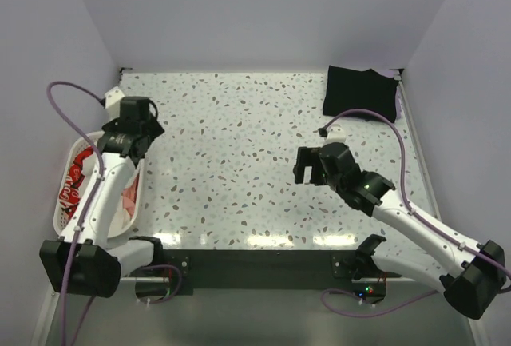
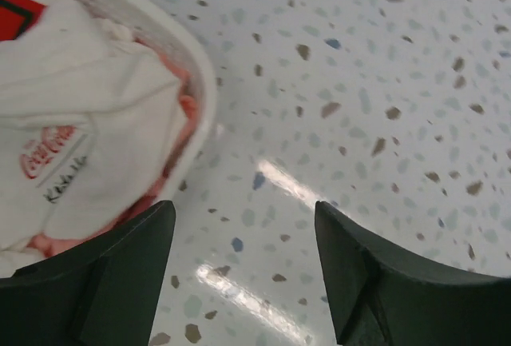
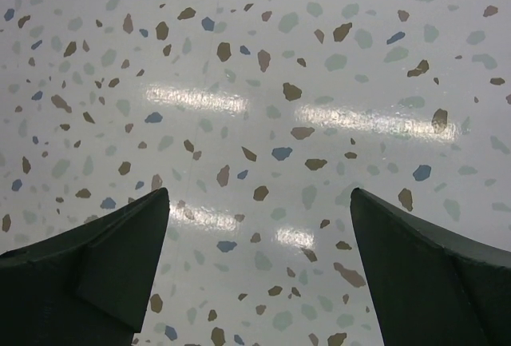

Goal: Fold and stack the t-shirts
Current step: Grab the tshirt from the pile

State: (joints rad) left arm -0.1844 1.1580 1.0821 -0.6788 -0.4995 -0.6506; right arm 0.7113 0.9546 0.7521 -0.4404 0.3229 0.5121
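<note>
A folded black t-shirt (image 1: 361, 92) lies at the table's far right corner. A white t-shirt with red print (image 2: 76, 146) and salmon-pink cloth (image 2: 186, 110) lie in the white lattice basket (image 1: 57, 202) at the left; they also show in the top view (image 1: 73, 180). My left gripper (image 1: 134, 132) is open and empty, held above the table just right of the basket's far end; in the left wrist view (image 2: 243, 214) it hovers over bare table. My right gripper (image 1: 307, 166) is open and empty above the table's middle right; in the right wrist view (image 3: 259, 198) only terrazzo shows between its jaws.
The basket's rim (image 2: 204, 82) is close to my left gripper's left finger. White walls enclose the table on three sides. A dark bar (image 1: 255, 262) runs along the near edge between the arm bases.
</note>
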